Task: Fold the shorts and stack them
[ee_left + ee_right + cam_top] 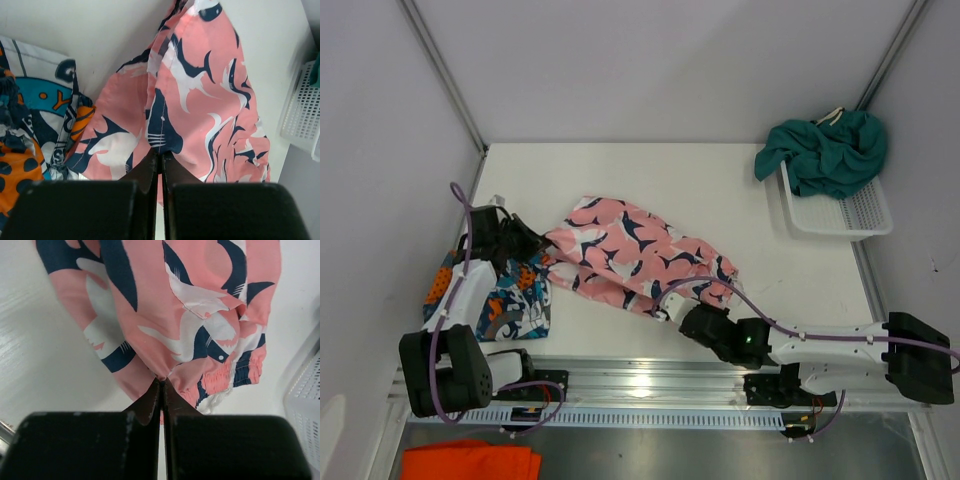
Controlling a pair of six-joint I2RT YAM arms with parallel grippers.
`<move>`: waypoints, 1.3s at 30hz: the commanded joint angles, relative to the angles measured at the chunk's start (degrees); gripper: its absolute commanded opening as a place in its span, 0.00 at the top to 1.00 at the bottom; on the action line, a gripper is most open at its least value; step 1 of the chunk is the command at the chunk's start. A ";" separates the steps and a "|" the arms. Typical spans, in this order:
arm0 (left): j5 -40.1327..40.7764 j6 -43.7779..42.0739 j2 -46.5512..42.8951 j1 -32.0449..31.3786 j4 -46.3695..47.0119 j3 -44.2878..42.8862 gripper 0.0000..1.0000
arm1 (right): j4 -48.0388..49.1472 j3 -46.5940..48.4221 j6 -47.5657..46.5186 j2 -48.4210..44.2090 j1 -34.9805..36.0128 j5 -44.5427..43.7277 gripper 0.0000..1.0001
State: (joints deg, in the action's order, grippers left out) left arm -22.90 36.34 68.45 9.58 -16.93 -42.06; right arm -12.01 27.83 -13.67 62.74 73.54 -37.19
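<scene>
The pink shark shorts (635, 250) lie spread across the middle of the table. My left gripper (533, 240) is shut on their left edge (161, 145), the cloth pinched at the fingertips (161, 154). My right gripper (672, 305) is shut on their near right edge (162, 376), next to the gathered waistband (235, 375). The blue, orange and white graphic shorts (495, 290) lie folded at the table's left edge, partly under my left arm; they also show as the print shorts (30, 145). The teal green shorts (830, 150) are heaped over the basket's far rim.
A white mesh basket (845, 215) stands at the back right of the table, and shows as the basket (302, 120) and the basket (305, 410). A bright orange cloth (470, 462) lies below the table's near rail. Grey walls close in the sides.
</scene>
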 commanded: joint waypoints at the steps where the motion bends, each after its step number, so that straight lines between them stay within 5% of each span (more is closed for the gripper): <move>1: -2.59 -2.06 -2.00 0.79 1.46 2.24 1.00 | -2.05 1.87 0.58 1.33 0.64 1.59 1.00; 16: -0.22 -3.82 -14.65 0.70 -2.76 8.93 1.00 | 4.27 1.44 -10.23 4.24 -2.17 -9.39 1.00; 24: -2.42 -2.94 -14.56 -0.44 -3.38 9.63 1.00 | -0.73 3.63 -14.45 1.77 -2.35 -11.67 1.00; 39: 4.78 -0.31 -13.86 -5.10 -8.82 10.07 1.00 | -13.74 6.70 -13.92 8.27 -2.26 3.68 1.00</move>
State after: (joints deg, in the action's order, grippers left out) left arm -20.95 34.50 54.89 4.78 -23.90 -32.34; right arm -21.69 32.14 -26.81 69.73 71.07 -39.11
